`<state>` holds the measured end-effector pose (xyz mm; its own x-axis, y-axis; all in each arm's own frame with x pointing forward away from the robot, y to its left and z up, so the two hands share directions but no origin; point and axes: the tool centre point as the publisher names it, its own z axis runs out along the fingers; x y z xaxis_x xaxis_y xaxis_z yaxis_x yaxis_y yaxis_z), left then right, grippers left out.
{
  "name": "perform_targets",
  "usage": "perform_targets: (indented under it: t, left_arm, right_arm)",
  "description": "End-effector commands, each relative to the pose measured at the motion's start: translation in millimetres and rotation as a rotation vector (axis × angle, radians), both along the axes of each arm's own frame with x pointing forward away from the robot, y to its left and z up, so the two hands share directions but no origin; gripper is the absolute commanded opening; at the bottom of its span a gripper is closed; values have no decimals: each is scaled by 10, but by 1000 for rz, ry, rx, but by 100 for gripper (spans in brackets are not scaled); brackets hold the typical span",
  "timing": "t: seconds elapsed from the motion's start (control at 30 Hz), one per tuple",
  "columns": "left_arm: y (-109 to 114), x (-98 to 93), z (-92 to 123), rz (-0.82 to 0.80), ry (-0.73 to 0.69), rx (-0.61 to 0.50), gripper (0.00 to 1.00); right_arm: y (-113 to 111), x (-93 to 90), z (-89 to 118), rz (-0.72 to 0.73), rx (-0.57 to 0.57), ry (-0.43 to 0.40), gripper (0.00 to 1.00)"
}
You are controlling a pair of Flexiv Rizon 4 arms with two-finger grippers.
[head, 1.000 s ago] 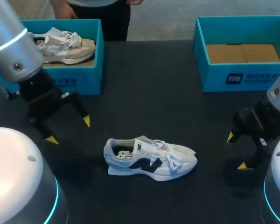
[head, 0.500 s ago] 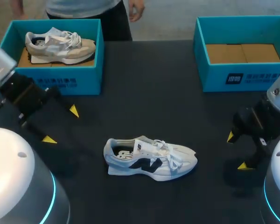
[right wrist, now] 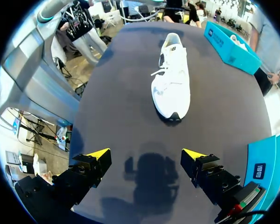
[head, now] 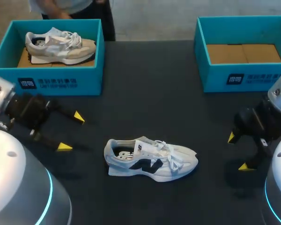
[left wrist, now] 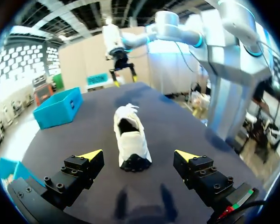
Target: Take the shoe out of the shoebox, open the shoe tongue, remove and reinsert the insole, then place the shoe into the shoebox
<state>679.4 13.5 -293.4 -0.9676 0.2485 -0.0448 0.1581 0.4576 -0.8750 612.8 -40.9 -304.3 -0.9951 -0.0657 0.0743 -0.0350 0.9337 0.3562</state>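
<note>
On the dark table [head: 145,89], about midway between my two arms, the white shoe [head: 150,160] stands upright on its sole, already out of any box and touching nothing else. Its long axis runs across the table from one arm to the other: the heel and the open collar face my left side, the toe faces my right. The left wrist view shows this plainly, with the shoe [left wrist: 130,140] heel-first straight ahead of the fingers and its dark mouth in sight; in the right wrist view the shoe [right wrist: 172,84] points its toe cap back at that gripper.

The left gripper [head: 71,132] hangs well above the table beside the heel end, turned level so its fingers aim along the shoe, and they are spread wide with nothing between them [left wrist: 139,155]. The right gripper [head: 238,151] sits off the toe end, likewise gaping and empty [right wrist: 146,153]. Both stand apart from the shoe by much the same gap, so I cannot call either clearly nearer; since the left one looks into the opening, it seems better placed for the tongue and the insole, with the right one able to steady the toe.

Farther back, the left shoebox [head: 96,56] holds a beige shoe [head: 58,46], and the right shoebox [head: 201,56] shows only its cardboard floor
</note>
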Motion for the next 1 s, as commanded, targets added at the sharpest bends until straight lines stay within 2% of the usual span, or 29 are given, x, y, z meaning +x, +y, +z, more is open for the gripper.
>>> perform_targets:
  t: [0.03,0.23,0.4,0.5,0.8,1.0]
  left_arm:
    - [7,-66,-46,191,67,-89,100]
    - [7,-66,-46,191,67,-89,100]
    - [5,56,-370,341,100,-87,100]
    - [9,111,-530,363,102,-86,100]
    - [41,284,-744,244,139,-110,100]
    - [71,206,-835,173,141,-116,100]
  right_arm:
    - [6,-8,-7,-1,-2,-2,100]
    - [6,-8,-7,-1,-2,-2,100]
    - [6,-8,-7,-1,-2,-2,100]
    - [6,-8,-7,-1,-2,-2,100]
    - [6,-8,-7,-1,-2,-2,100]
    - [6,-8,-7,-1,-2,-2,100]
